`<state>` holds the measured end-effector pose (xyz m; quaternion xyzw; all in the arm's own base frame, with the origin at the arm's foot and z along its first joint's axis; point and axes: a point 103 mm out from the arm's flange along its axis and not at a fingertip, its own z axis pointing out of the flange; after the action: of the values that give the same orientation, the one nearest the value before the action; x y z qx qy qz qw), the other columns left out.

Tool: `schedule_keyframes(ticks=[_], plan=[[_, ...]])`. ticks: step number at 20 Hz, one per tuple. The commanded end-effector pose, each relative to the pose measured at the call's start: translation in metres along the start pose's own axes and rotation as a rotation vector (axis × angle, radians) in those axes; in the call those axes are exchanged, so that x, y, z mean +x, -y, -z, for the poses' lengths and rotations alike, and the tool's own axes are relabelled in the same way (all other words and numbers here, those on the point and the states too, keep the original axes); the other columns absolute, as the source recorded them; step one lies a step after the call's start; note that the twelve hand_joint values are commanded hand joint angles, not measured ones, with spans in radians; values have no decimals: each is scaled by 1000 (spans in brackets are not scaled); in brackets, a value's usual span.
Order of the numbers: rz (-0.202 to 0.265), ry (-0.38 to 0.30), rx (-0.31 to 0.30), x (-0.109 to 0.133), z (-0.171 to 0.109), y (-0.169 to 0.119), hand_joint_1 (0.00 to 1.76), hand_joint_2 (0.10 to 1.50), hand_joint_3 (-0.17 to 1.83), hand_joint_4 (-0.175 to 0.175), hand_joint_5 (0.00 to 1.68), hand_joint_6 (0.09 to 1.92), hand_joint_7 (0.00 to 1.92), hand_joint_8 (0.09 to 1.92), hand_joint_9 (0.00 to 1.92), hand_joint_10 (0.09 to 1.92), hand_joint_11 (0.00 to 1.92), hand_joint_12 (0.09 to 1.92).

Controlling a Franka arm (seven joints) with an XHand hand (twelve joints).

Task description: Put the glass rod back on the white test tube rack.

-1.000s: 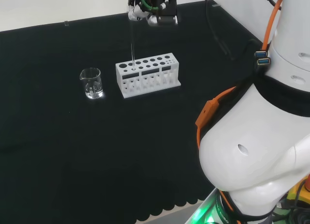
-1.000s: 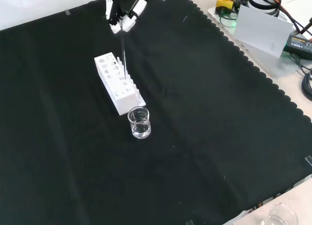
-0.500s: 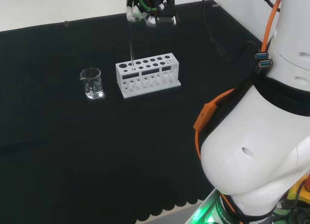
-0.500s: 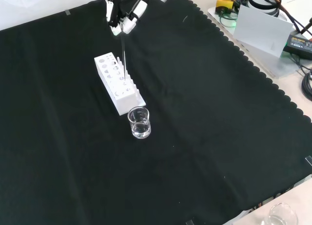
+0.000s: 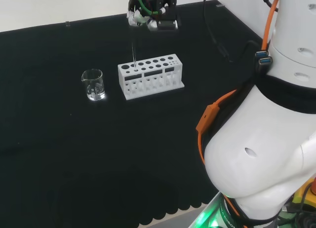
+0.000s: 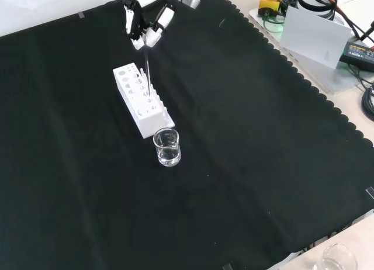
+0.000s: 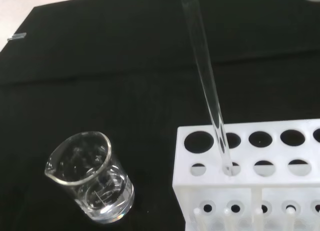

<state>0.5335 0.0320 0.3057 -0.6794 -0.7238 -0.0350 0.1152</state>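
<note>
Where the black cloth of the bench (image 6: 251, 165) runs out to its scalloped edge, a pale table with boxes and cables (image 6: 327, 30) shows in the front view, and the arm's big white links (image 5: 266, 154) stand at the right of the head view. Toward the far edge of the bench in the head view sits the white rack (image 5: 150, 75), with a small glass beaker (image 5: 93, 84) just beside its end nearer the left edge in that view; the beaker seems to hold a little clear liquid. Above the rack hangs the hand (image 6: 146, 24), its fingers curled round the top of the glass rod (image 7: 207, 88), which hangs nearly upright. From the wrist view the rod's lower tip sits at a hole in the front row near the rack's beaker end, apparently just entering it. The step looks like the insertion itself; the next move probably calls for lowering straight down, then letting go.
</note>
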Motion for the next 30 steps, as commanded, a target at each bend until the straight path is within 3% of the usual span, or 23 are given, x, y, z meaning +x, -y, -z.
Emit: schedule_keyframes(ticks=[1,19,24,30], plan=[[-1,-2,8,-6,-8,-4,1288,1095,-175,-82,1121,737,1318,615,1658,633,1664,726],[-2,-2,30,-24,-50,-12,1288,1095,-175,-82,1121,737,1319,613,1657,631,1664,726],[-5,-35,40,-27,-51,-14,1288,1095,-175,-81,1121,737,1320,612,1656,630,1665,726],[-4,-61,44,-31,-49,-11,1272,1113,-175,-48,1078,817,1267,669,1642,605,1702,726]])
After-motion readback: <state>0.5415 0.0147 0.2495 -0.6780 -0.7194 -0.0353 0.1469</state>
